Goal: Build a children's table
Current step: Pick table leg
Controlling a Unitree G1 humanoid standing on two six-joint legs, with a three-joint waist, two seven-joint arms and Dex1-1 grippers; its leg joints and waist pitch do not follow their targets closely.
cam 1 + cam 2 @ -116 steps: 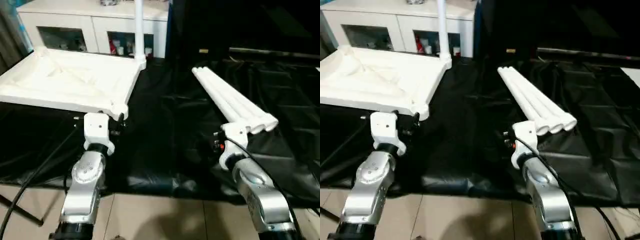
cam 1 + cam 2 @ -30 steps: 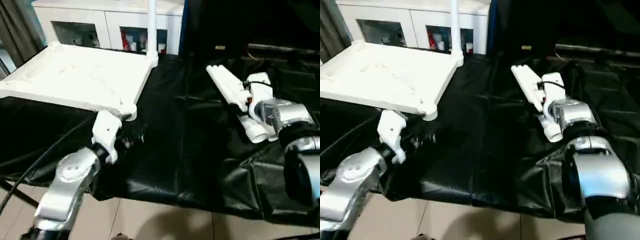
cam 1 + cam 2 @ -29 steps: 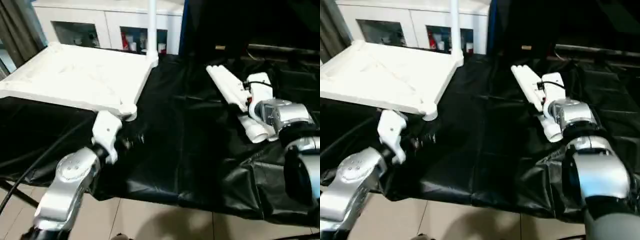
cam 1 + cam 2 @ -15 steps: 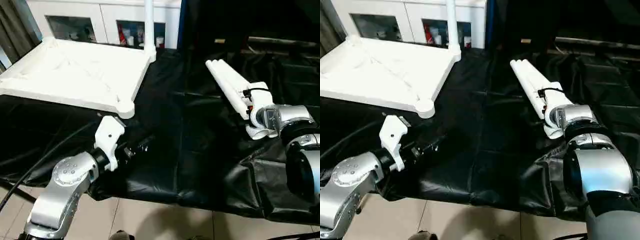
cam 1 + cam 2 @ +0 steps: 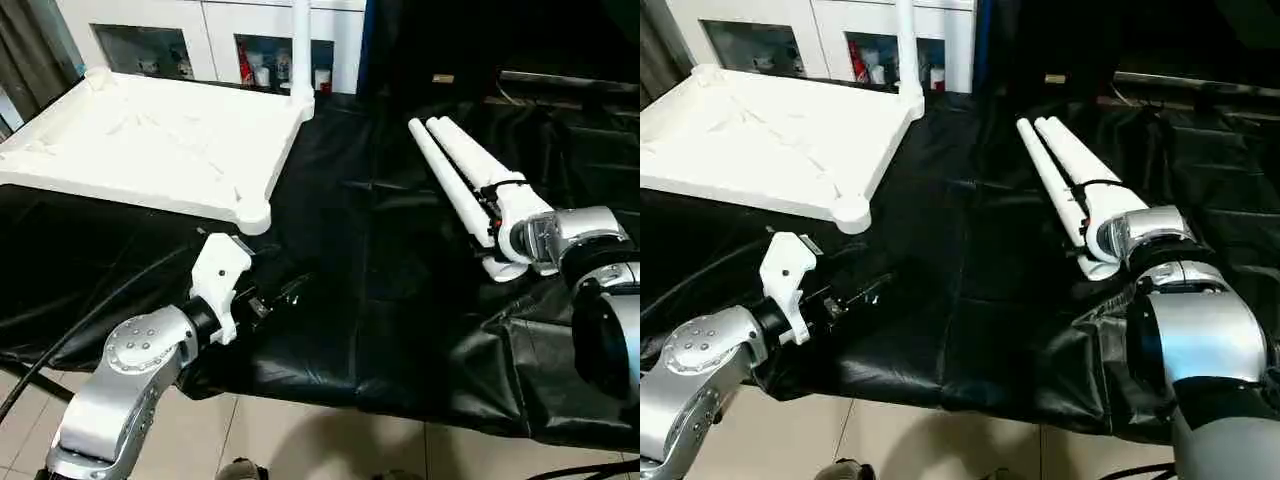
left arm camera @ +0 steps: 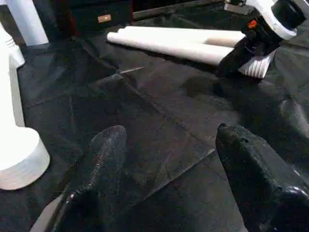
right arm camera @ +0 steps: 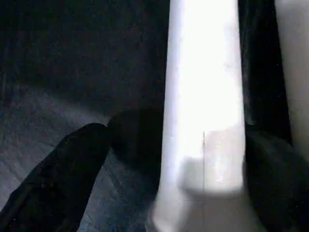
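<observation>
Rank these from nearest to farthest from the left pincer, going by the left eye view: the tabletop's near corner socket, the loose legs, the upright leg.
1. Near corner socket, just beyond the left pincer.
2. Loose legs, across on the right.
3. Upright leg, at the tabletop's far corner.

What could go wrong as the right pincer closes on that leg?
The right pincer straddles one leg, open, near its end. Gripped there, the long tube may droop when lifted. The other loose legs lie close beside it, so they may roll. The tabletop has one leg upright; a swung tube could hit it.
</observation>
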